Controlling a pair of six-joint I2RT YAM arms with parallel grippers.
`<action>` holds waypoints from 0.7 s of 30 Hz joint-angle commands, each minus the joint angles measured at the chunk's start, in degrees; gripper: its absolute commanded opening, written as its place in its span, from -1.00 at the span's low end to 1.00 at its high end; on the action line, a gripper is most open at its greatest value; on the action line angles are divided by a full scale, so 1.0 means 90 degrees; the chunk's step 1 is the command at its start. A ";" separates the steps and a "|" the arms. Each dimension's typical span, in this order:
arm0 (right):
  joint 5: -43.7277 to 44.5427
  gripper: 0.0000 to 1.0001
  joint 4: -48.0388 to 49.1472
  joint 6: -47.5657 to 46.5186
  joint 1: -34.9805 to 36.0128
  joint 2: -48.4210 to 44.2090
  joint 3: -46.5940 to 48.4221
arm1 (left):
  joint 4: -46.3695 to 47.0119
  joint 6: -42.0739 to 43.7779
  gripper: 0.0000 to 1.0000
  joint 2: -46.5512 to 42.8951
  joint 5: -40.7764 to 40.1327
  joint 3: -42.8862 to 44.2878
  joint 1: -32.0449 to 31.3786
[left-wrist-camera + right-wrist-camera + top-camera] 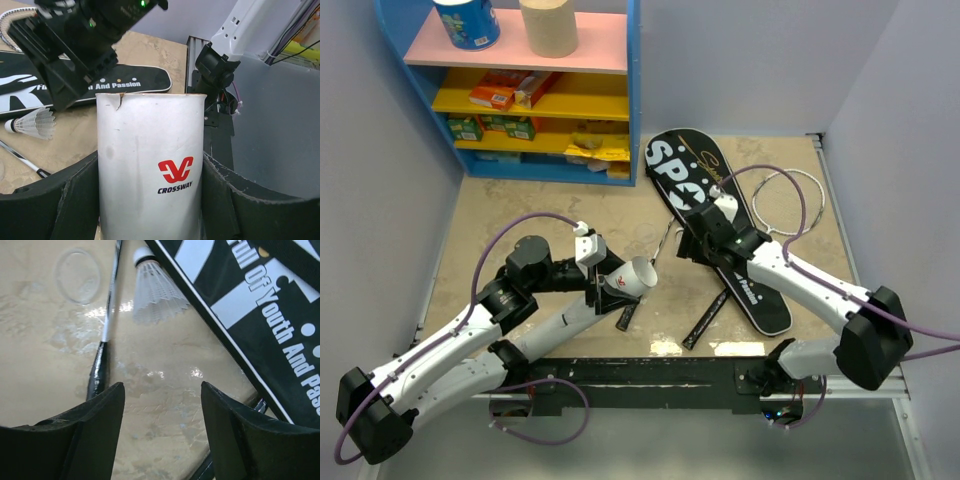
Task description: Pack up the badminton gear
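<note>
My left gripper (612, 290) is shut on the long white tube (638, 275), which it holds tilted above the table's middle. In the left wrist view the tube (150, 165), marked CROSSWAY, fills the gap between both fingers (75, 200). The black bag (705, 195) lies diagonally at centre right. My right gripper (698, 243) hovers at its left edge; in the right wrist view it (162, 395) is open over bare table. A white shuttlecock (155, 290) lies beside the bag (260, 305), next to a racket shaft (107, 315). A white racket head (790, 195) sticks out from behind the bag.
A blue shelf (620, 100) stands at the back left with a blue roll (468, 22), a tan roll (548, 25) and small boxes (495, 95). Two black racket handles (705, 320) lie near the front rail (650, 375). A clear round lid (77, 275) lies flat on the table.
</note>
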 commanded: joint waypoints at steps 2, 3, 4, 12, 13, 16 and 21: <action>0.0090 0.33 0.1350 0.1254 -0.0180 -0.0108 -0.0690 | 0.0327 0.0208 -0.86 -0.0020 -0.0040 0.0226 -0.0010; 0.0051 0.33 0.1447 0.1392 -0.0190 -0.0050 -0.0760 | 0.0327 0.0208 -0.87 -0.0030 -0.0049 0.0226 -0.0001; 0.0041 0.33 0.1622 0.1510 -0.0219 -0.0020 -0.0809 | 0.0327 0.0218 -0.87 -0.0020 -0.0049 0.0226 -0.0001; -0.0008 0.33 0.2386 0.2292 -0.0229 0.0419 -0.0966 | 0.0318 0.0218 -0.87 -0.0020 -0.0040 0.0226 -0.0001; 0.0011 0.32 0.2405 0.2341 -0.0229 0.0555 -0.0937 | 0.0308 0.0218 -0.86 -0.0020 -0.0040 0.0226 -0.0001; 0.0050 0.30 0.2444 0.2487 -0.0219 0.0722 -0.0839 | 0.0298 0.0218 -0.86 -0.0030 -0.0040 0.0236 -0.0010; 0.0265 0.23 0.2484 0.2624 -0.0239 0.1034 -0.0673 | 0.0298 0.0228 -0.87 -0.0059 -0.0049 0.0236 -0.0010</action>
